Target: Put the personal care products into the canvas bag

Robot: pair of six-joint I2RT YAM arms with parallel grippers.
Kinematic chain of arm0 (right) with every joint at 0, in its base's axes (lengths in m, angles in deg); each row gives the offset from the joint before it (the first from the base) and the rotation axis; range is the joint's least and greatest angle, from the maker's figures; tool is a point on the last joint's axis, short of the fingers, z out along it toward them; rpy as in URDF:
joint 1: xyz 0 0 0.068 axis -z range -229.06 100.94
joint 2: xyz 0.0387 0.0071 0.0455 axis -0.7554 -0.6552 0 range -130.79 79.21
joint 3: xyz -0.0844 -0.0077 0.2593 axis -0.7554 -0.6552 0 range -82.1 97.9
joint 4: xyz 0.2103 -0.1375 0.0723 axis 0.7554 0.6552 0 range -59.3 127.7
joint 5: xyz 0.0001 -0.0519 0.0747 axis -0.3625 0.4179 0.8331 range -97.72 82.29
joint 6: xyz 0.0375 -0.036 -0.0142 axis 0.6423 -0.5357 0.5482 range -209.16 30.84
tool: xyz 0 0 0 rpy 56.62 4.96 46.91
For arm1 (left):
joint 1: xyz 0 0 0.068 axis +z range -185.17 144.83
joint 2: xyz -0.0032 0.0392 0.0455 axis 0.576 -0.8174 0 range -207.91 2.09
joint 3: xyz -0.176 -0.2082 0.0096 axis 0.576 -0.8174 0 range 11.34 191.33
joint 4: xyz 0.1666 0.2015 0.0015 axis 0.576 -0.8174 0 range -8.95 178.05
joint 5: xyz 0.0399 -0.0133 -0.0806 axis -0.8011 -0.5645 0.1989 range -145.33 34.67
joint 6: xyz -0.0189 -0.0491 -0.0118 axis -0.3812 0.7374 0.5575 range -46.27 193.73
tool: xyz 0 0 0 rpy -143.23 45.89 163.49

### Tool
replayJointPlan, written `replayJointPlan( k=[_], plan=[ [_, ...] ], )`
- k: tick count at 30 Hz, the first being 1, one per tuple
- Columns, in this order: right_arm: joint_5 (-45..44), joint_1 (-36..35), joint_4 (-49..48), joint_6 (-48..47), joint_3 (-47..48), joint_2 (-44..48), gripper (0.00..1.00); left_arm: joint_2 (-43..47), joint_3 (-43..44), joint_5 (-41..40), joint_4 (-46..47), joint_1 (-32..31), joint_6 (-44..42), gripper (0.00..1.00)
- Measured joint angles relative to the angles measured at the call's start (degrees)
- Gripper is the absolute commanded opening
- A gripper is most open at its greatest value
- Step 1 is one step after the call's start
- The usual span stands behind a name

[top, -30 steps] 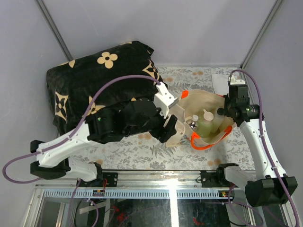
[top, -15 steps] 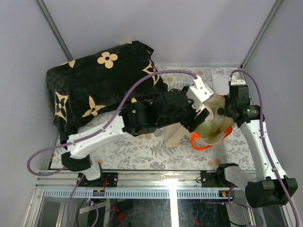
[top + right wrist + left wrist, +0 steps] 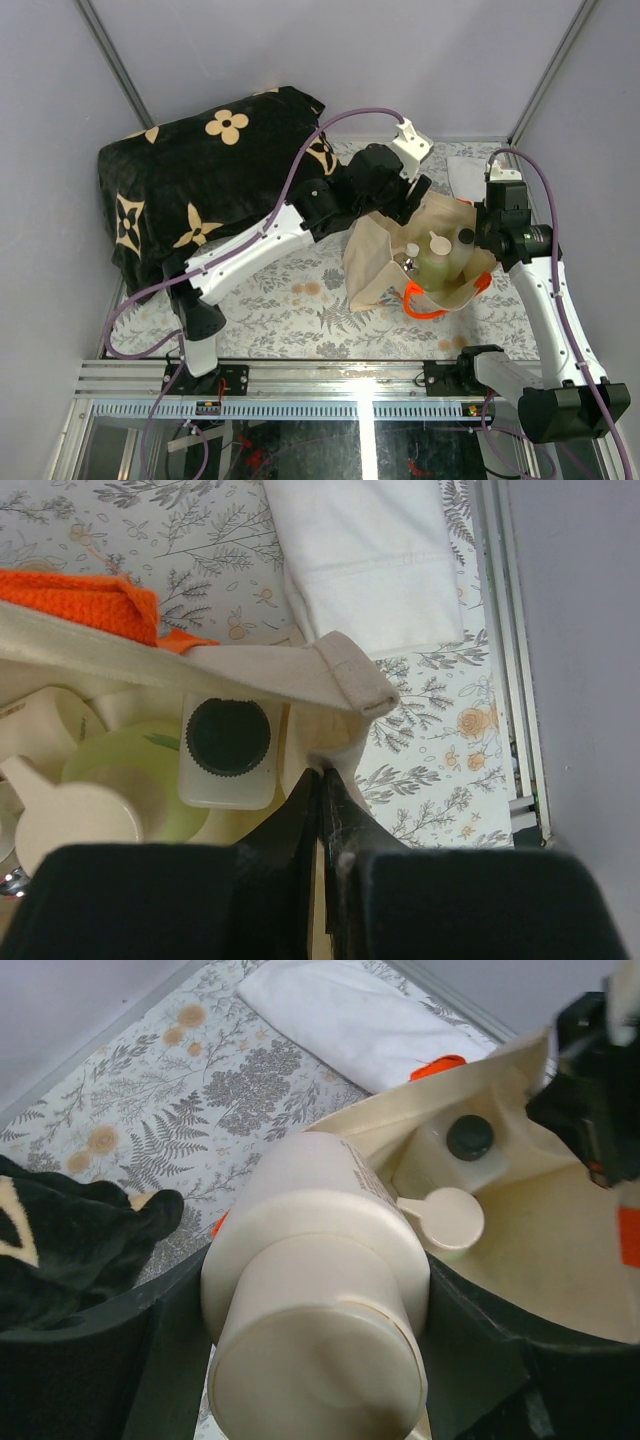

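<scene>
Bottle [image 3: 315,1260], cream, sits clamped in left gripper [image 3: 398,198] over bag's [image 3: 368,272] far rim; right gripper [image 3: 322,780] pinches bag's right edge.

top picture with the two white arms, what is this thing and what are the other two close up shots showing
It is a two-armed robot bolted at the near edge of a flower-printed table. Each arm ends in a two-finger gripper. The wide picture comes from a fixed camera overhead. The two close shots come from small cameras on the wrists, so each one shows its own fingers.

The left gripper holds a cream bottle at the mouth of the canvas bag. The right gripper is shut on the bag's rim and holds it open.

Inside the bag stand a white bottle with a dark cap and a pale green bottle. A black blanket and a folded white cloth also lie on the table.
</scene>
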Motion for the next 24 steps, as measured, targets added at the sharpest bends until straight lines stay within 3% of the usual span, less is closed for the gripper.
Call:
replayJointPlan(
  k=[12,24],
  plan=[
    [0.7,0.0,0.5,0.7,0.0,1.6,0.00,-11.5,2.6,9.4,1.2,3.6,2.1,0.00],
    [0.4,0.0,0.3,0.6,0.0,1.0,0.00,-14.6,3.7,12.6,1.7,3.6,3.0,0.00]
  ],
)
